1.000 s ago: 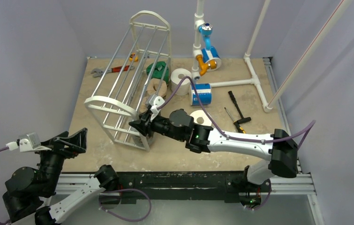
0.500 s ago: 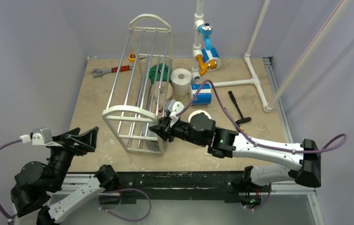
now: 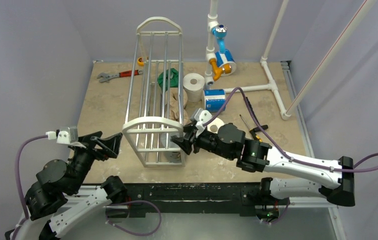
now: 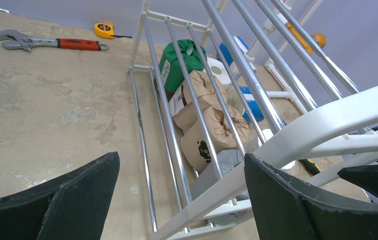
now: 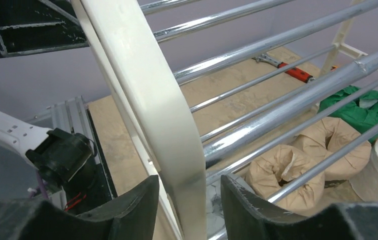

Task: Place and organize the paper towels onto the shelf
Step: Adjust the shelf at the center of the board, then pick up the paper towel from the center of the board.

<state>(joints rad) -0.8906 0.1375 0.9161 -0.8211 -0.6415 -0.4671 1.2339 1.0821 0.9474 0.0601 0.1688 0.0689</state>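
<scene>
Among shelf (image 3: 152,120) rods: four rolls, one green (image 3: 168,78), two tan (image 4: 212,132), one grey (image 4: 222,162). Right of shelf: two white (image 3: 193,86), two blue (image 3: 215,99). Before shelf's near arch: left tool (image 4: 181,165), gaping, empty. Astride that arch: right tool (image 5: 189,185), clamped or loose unclear.

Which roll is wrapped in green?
The green roll at the shelf's far end, behind the two tan rolls; no other roll is green.

On left arm (image 3: 57,174) and right arm (image 3: 297,163) alike, white links, black joints, matte black jaws, purple cables (image 3: 19,170).
</scene>
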